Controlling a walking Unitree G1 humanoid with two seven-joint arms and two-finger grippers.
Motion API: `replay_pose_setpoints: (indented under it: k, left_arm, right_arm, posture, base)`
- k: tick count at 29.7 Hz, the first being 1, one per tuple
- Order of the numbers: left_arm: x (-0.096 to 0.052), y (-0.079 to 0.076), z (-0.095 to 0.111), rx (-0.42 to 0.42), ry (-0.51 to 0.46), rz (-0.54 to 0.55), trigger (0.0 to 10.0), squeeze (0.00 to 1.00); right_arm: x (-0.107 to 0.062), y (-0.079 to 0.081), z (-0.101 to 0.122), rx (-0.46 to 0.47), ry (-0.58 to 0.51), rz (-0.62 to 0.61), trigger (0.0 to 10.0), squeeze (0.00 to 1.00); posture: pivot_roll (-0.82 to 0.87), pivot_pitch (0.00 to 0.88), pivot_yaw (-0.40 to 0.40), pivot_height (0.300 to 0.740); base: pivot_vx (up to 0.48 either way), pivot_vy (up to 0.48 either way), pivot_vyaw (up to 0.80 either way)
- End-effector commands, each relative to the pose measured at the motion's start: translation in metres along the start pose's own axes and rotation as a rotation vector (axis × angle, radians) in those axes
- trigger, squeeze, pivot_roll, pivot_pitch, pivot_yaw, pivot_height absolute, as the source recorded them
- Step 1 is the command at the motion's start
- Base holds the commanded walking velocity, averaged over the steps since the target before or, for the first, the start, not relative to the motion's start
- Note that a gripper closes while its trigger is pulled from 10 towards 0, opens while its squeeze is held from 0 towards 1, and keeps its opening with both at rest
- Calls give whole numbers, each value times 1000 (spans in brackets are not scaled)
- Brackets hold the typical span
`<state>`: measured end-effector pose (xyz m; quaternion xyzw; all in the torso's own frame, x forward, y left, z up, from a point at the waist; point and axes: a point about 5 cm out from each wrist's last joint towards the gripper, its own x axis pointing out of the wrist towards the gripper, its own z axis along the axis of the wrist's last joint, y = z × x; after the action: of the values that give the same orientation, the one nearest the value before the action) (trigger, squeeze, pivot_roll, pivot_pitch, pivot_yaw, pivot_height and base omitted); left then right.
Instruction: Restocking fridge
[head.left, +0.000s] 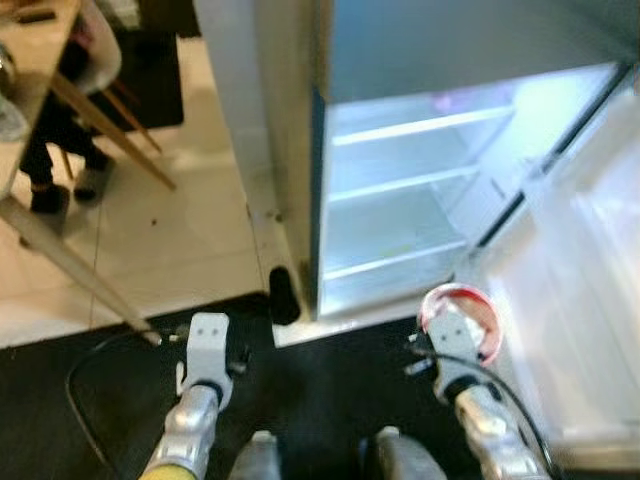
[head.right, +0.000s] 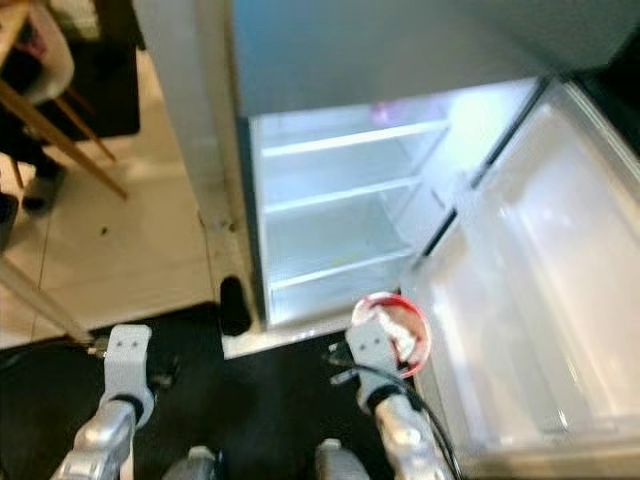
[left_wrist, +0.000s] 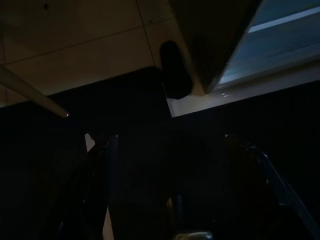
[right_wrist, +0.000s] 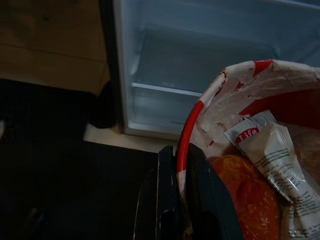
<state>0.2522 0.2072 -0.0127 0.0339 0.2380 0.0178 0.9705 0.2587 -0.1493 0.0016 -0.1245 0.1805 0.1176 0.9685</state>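
While the fridge (head.left: 420, 190) stands with its door (head.right: 540, 300) swung wide to the robot's right, its lit interior shows pale glass shelves (head.left: 400, 180) stacked one above another, with a pink item on the top one. Just in front of the fridge's lower edge, near the hinge side, the right gripper (right_wrist: 182, 200) has its two black fingers (right_wrist: 167, 200) pinched together on the red rim of a red-and-white bowl (right_wrist: 240, 100); the rim passes between the fingers, so the bowl hangs from that grip. Inside the bowl lie an orange, rounded item (right_wrist: 245, 195) and a whitish sachet (right_wrist: 272, 160) with a red label; the letters on it are too blurred and too small to read with certainty. From the head views the same bowl (head.left: 462, 318) appears as a red-rimmed round shape close beside the fridge's open door. The left gripper (head.left: 208, 345) hangs in front of the fridge's closed-side corner, over a black mat (head.left: 320, 400) that runs along the fridge's base; its wrist view is very dark, but its fingers can be seen to stand apart. Beyond the fridge's left side, on pale floor tiles (head.left: 190, 220), stand slanted wooden table legs (head.left: 75, 265) and a person's feet in slippers (head.left: 70, 190).
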Motion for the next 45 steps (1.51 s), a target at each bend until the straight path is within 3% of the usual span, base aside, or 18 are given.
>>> replay_pose_setpoints:
  k: [1, 12, 26, 33, 37, 42, 45]
  left_arm:
    - [-3, -2, -8, 4, 28, -4, 10000, 0]
    - [-2, -2, -8, 4, 25, -2, 10000, 0]
    - [-2, 0, -6, -10, 14, 8, 10000, 0]
    - [-1, 0, -6, -12, 16, 9, 10000, 0]
    - [-2, 0, -6, -14, 17, 9, 10000, 0]
    - [-1, -2, -5, -19, 12, 8, 10000, 0]
    - [0, -5, -4, -24, 9, 4, 10000, 0]
  right_arm:
    - [-4, -8, -5, 5, 6, -30, 10000, 0]
    - [-4, -7, -5, 5, 2, -24, 10000, 0]
    - [-3, -11, 0, -7, -20, -10, 10000, 0]
    - [-4, -41, 6, -57, -32, -105, 10000, 0]
    - [-3, -42, 12, -88, -55, -79, 10000, 0]
    - [2, -12, 45, -127, -193, 119, 10000, 0]
    - [5, -1, 60, -141, -245, 164, 10000, 0]
  posture:
    - [-64, 204, -23, 727]
    - [-65, 200, -22, 727]
    - [-64, 195, -21, 727]
    - [-65, 197, -21, 727]
    - [-67, 198, -20, 727]
    - [-68, 202, -20, 727]
    - [-66, 202, -19, 727]
  base:
    - [0, -281, 0]
    - [0, -271, 0]
    - [0, 0, 0]
    - [0, 0, 0]
    - [0, 0, 0]
    - [0, 0, 0]
    - [0, 0, 0]
